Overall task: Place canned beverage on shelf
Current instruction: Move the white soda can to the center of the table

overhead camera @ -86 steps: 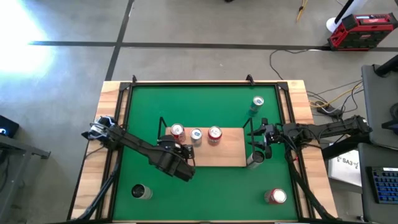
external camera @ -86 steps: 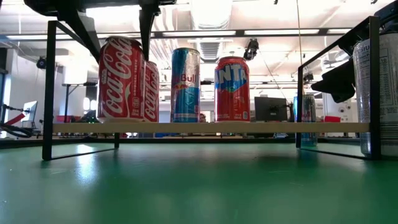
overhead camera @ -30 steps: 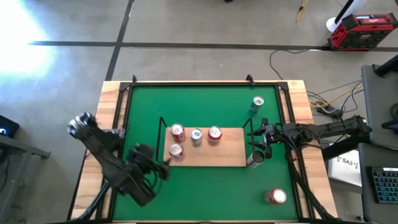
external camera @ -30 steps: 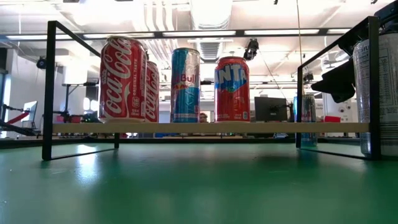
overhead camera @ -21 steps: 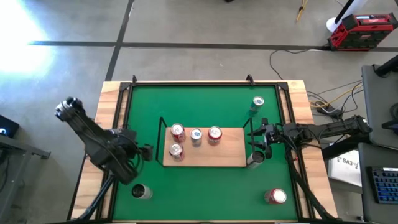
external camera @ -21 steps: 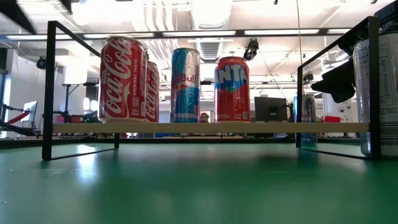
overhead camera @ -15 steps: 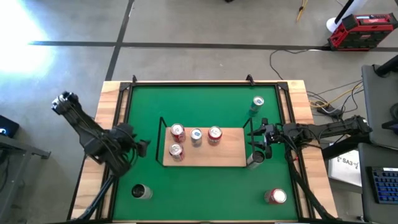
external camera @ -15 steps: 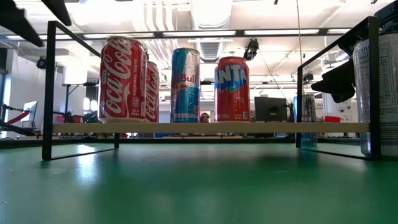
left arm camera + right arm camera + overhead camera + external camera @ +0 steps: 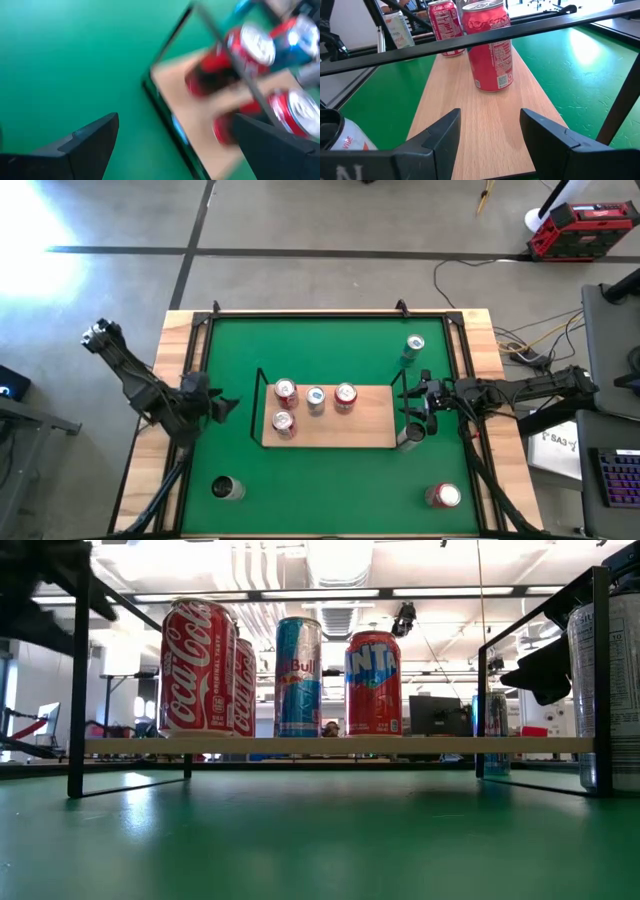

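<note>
The shelf [image 9: 360, 430], a light-wood board in a black wire frame, stands mid-table on the green mat. Several cans stand upright on their bases on its left half and just right of its middle: two Coke cans [image 9: 285, 391] [image 9: 283, 423], a Red Bull can [image 9: 316, 398] and a Fanta can [image 9: 345, 393]. My left gripper [image 9: 228, 408] hangs open above the mat just left of the shelf, with nothing between its fingers [image 9: 95, 135]. My right gripper [image 9: 408, 405] waits at the shelf's right end. Its fingers [image 9: 445, 132] stand apart, with nothing between them.
Loose cans stand on the mat: a silver one [image 9: 227, 488] near left, a red one [image 9: 443, 496] near right, a teal one [image 9: 414, 348] far right, and a pale one [image 9: 408, 435] beside my right gripper. The shelf's right third is bare board.
My left gripper, open with nothing in it, has drawn back from the shelf's near left corner toward the table's left edge, rising a little. The silver can that the arm covered shows again. The cans on the shelf have kept still.
</note>
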